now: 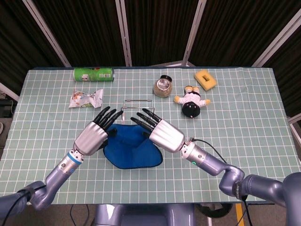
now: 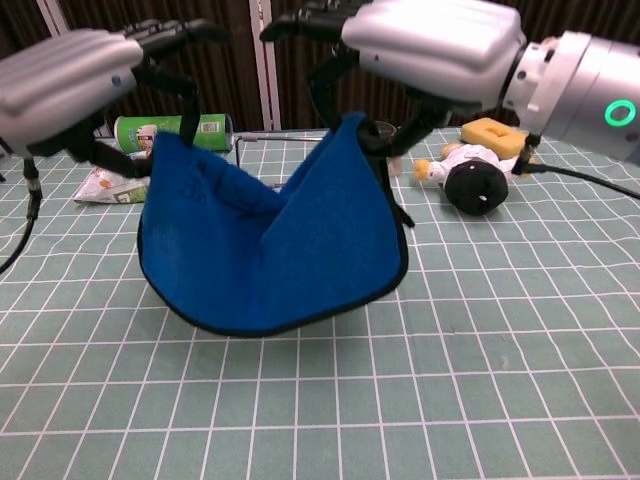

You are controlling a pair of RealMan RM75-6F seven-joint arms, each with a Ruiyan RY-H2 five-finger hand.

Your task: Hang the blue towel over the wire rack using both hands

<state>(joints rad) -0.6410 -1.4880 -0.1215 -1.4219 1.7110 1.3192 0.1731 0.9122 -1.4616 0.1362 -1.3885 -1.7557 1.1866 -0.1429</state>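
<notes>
The blue towel [image 1: 131, 148] [image 2: 270, 250] hangs in the air between my two hands, sagging in a fold with its lower edge near the table. My left hand [image 1: 94, 134] [image 2: 75, 75] pinches its left top corner. My right hand [image 1: 162, 132] [image 2: 430, 45] pinches its right top corner. Both hands are raised, their other fingers spread forward. The wire rack [image 1: 137, 101] [image 2: 290, 137] stands just beyond the towel; its two crossbars and part of its sides show, the rest is hidden behind hands and cloth.
Behind the rack lie a green can [image 1: 93, 74] on its side, a crumpled snack bag [image 1: 86, 98], a glass jar [image 1: 163, 86], a plush toy [image 1: 192, 103] and a yellow sponge [image 1: 206, 78]. The table edge [image 1: 150, 203] is near me.
</notes>
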